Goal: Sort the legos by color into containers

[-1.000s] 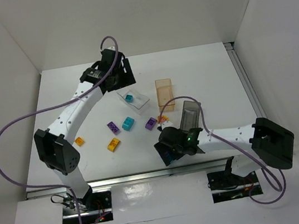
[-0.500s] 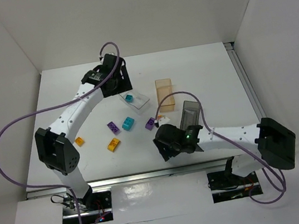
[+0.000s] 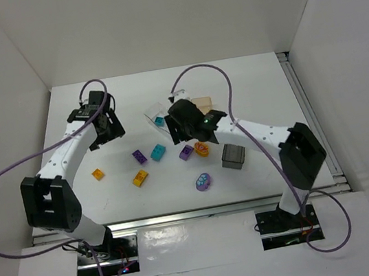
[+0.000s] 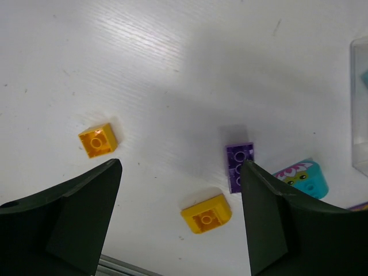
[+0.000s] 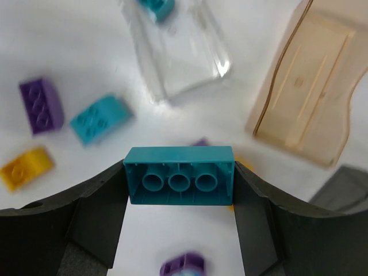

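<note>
Here's what we've got, big stuff first. The white table (image 3: 252, 79) carries everything. The left arm (image 3: 67, 145) reaches over its far-left part, and the right arm (image 3: 260, 130) stretches in from the right toward the middle.

The left fingers (image 3: 105, 124) are spread wide with nothing between them, hanging over the table behind the loose bricks at the left. The right fingers (image 3: 184, 125) are clamped on a teal brick (image 5: 179, 183). They grip its two short ends, with its underside tubes facing the wrist camera, just beside the clear bin (image 3: 155, 112) on that bin's near-right side.

Bins: the clear bin sits around the middle, toward the far side. The amber bin (image 3: 201, 102) is just right of it, partly hidden by the right arm. The dark grey bin (image 3: 233, 156) stands apart from both, nearer and further right.

Bricks: one teal piece (image 3: 160, 121) lies in the clear bin. On the table, going left to right, we see:
- a small orange brick (image 3: 97, 174)
- a yellow brick (image 3: 140, 178)
- a purple brick (image 3: 140, 156)
- a patterned teal brick (image 3: 158, 152)
- a second purple brick (image 3: 186, 153)
- an orange patterned brick (image 3: 202, 149)

A rounded purple one (image 3: 203, 181) lies nearest, on its own.
</note>
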Controlling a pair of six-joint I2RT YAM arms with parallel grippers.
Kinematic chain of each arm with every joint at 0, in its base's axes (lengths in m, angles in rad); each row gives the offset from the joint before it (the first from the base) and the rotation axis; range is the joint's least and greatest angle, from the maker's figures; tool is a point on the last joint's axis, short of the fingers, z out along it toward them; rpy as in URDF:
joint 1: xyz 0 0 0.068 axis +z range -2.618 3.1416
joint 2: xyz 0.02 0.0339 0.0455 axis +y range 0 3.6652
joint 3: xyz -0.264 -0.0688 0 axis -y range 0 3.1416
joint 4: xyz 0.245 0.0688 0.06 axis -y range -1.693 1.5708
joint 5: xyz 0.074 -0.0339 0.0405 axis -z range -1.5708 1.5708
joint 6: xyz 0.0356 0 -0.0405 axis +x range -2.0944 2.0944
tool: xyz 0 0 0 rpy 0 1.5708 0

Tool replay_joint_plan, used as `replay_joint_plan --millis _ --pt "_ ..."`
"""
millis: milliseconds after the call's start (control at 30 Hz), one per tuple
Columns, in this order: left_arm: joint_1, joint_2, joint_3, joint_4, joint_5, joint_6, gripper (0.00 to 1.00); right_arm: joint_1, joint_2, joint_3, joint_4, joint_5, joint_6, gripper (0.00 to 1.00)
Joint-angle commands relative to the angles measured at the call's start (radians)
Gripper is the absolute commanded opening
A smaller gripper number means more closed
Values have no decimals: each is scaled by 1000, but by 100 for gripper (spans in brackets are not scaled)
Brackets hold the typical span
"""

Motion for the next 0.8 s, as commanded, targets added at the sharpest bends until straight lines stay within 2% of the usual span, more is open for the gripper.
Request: replay_joint_plan --millis 0,167,300,433,467,500,567,767 --pt "36 -81 -45 1 16 31 90 -69 114 160 68 -15 -95 57" --pt "58 -147 -90 1 62 75 90 -110 325 361 68 -58 -136 62" --pt "58 -167 -90 12 107 129 90 -121 438 454 68 -101 -136 66" --pt "26 -210 -102 21 64 141 94 -130 493 503 48 -101 -136 80" --pt "26 -222 -102 21 79 150 96 -130 493 515 48 -101 -136 83" --pt "17 -222 -102 21 94 151 97 -130 483 515 48 -101 -136 91" --pt "-9 -213 -102 21 125 169 97 -130 464 515 48 -101 -127 95" --pt "-132 -134 -102 41 137 152 93 -149 254 364 58 -22 -92 96"
